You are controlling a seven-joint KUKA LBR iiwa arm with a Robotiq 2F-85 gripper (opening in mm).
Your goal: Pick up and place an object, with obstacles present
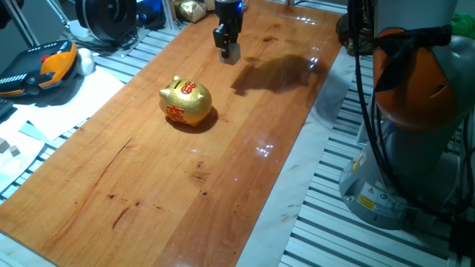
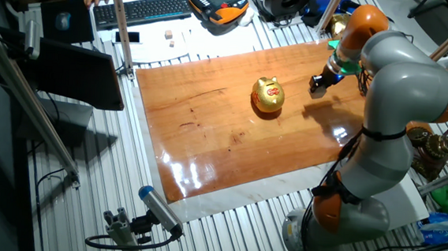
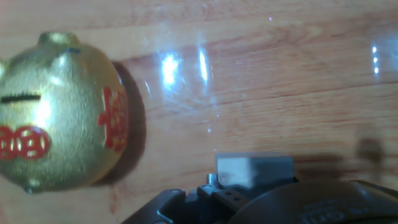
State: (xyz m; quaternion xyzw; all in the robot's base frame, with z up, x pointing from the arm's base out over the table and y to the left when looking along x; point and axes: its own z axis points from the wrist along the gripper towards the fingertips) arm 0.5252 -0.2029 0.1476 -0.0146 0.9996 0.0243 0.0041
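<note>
The shiny gold piggy bank (image 1: 185,102) with red markings stands on the wooden table (image 1: 171,193), left of the middle; it also shows in the other fixed view (image 2: 268,95) and at the left of the hand view (image 3: 59,112). My gripper (image 1: 230,49) hangs at the far end of the table, beyond and to the right of the piggy bank, well apart from it. It is shut on a small pale cube (image 1: 232,53), which sits at its fingertips well above the wood. The hand view shows the cube (image 3: 255,169) as a pale block between the fingers. In the other fixed view my gripper (image 2: 319,85) is right of the piggy bank.
An orange and black pendant (image 1: 46,65) and papers lie off the table's left edge, with small pale blocks (image 1: 9,148) there too. The robot base (image 1: 401,163) stands at the right. A keyboard (image 2: 145,9) lies beyond the table. Metal slats surround the board.
</note>
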